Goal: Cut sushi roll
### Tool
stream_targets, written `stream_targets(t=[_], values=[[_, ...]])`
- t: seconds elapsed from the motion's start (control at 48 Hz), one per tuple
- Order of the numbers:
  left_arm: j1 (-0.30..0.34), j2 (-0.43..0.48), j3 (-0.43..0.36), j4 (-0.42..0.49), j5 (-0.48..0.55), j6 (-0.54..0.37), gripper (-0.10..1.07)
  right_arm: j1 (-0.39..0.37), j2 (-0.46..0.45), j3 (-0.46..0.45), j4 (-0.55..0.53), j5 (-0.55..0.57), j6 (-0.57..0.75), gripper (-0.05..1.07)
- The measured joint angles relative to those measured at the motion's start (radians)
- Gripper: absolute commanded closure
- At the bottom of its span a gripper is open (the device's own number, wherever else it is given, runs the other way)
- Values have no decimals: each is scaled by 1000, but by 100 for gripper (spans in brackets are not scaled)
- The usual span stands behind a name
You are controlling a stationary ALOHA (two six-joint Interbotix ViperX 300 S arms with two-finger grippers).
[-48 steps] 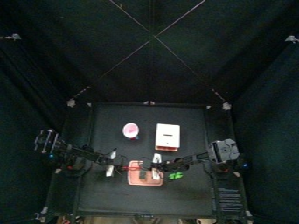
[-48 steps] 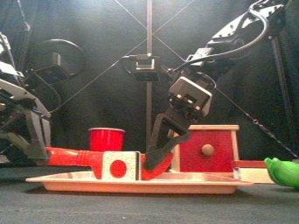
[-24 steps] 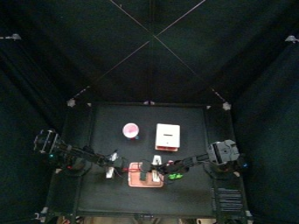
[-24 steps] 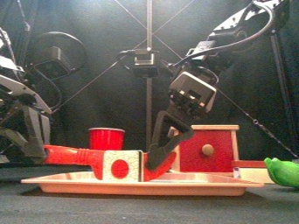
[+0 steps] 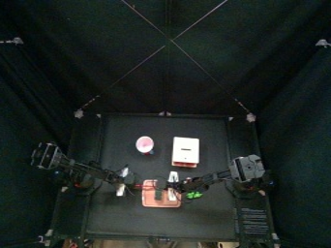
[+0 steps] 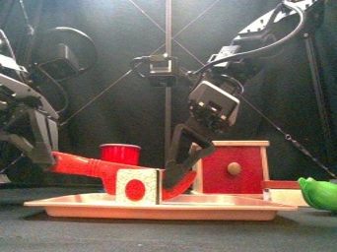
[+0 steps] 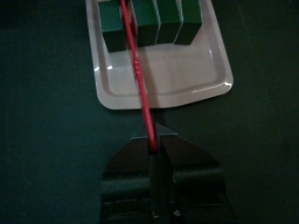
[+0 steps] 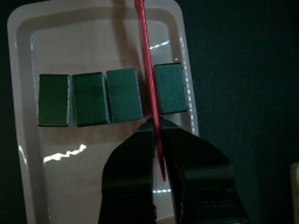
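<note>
The sushi roll (image 8: 105,96) lies in a pale tray (image 8: 35,162) as several dark green blocks side by side. In the front view its white end with a red dot (image 6: 132,185) faces the camera. My right gripper (image 8: 158,144) is shut on a thin red knife (image 8: 149,70), whose blade sits in the gap before the last block (image 8: 170,87). My left gripper (image 7: 156,147) is shut on the same red knife (image 7: 138,70). The knife slants from the left down to the roll (image 7: 152,19). My right gripper hangs over the tray (image 5: 159,201), my left one just left of it.
Behind the tray stand a red cup (image 6: 121,155) and a red box with a white top (image 6: 235,167). A green object (image 6: 316,192) lies on the table to the tray's right. The table edges are near on the front side.
My left gripper has risen a little, so the red knife slants more steeply. My right gripper has barely moved, with the knife still at the roll.
</note>
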Motion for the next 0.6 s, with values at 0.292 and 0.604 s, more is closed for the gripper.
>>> stream_targets(t=[0.292,0.604], values=[[-3,-140,14,3,0,-2,65,14,-69,2,3,31,5,61],[-6,-160,31,0,-11,-2,65,18,-98,2,12,35,5,61]])
